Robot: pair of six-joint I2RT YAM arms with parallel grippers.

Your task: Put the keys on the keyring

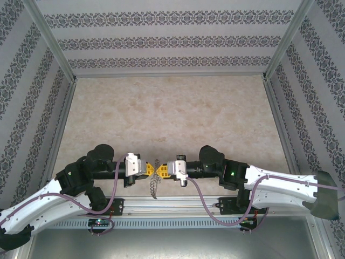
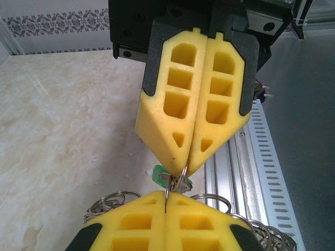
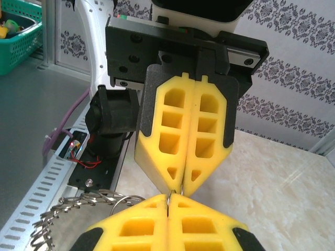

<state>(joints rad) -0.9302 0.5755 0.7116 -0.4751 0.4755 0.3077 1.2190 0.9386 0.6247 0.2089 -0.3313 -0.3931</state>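
My two grippers meet tip to tip well above the table's near edge. The left gripper [image 1: 151, 169] [image 2: 166, 196] is shut on a thin edge of the metal keyring [image 2: 178, 178], and its small wire loops [image 2: 104, 203] spill out on both sides of the fingers. The right gripper [image 1: 160, 171] [image 3: 170, 197] is shut on the same ring [image 3: 171, 194] from the opposite side. The key's bright green head [image 2: 160, 174] peeks out just beneath the right gripper's tips, touching the ring. A chain of loops [image 1: 155, 184] [image 3: 68, 201] hangs down below the grippers.
A slotted aluminium rail [image 2: 251, 157] with the arm mounts runs along the near edge right under the grippers. The marble tabletop [image 1: 172, 118] stretches away behind, fenced by patterned walls. A green basket [image 3: 21, 26] stands off the table beyond the rail.
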